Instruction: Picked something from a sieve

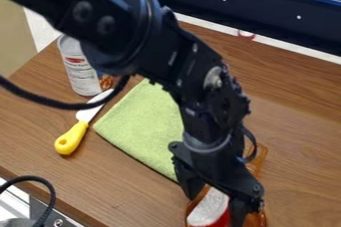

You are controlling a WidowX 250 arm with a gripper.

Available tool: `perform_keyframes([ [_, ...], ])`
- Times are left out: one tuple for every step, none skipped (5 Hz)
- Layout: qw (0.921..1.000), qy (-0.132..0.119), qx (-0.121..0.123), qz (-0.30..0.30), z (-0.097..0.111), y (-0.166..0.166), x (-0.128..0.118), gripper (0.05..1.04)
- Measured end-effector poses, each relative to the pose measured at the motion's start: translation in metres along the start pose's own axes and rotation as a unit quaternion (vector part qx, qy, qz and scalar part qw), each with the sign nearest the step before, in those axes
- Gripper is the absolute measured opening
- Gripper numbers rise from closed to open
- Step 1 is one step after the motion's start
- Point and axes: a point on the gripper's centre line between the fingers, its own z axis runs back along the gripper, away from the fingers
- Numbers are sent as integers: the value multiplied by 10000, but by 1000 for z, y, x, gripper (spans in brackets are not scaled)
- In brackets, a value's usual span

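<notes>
The black gripper (216, 195) hangs low at the bottom of the view, right of centre, over an orange, see-through container (259, 157) that looks like the sieve. A white and red object (210, 207) shows directly below the gripper, within the outline of the orange container. Whether the gripper touches this object cannot be seen. The arm and gripper cover much of the container, and the view's bottom edge cuts off its lower part.
A green cloth (143, 124) lies left of the arm. Beside it are a yellow-handled knife or spatula (71, 138) and an upright white can (81, 71). A dark cable (63, 105) crosses at the left. A dark metal bar (266, 14) runs along the back of the wooden table (299, 136).
</notes>
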Motion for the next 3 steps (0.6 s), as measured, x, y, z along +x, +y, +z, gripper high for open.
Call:
perform_keyframes([
  [10000,23,25,79,-4,-2,0,999],
  [10000,-14,72,51,-8,-5,0,999],
  [9999,-39,103,96,-10,-5,0,999],
])
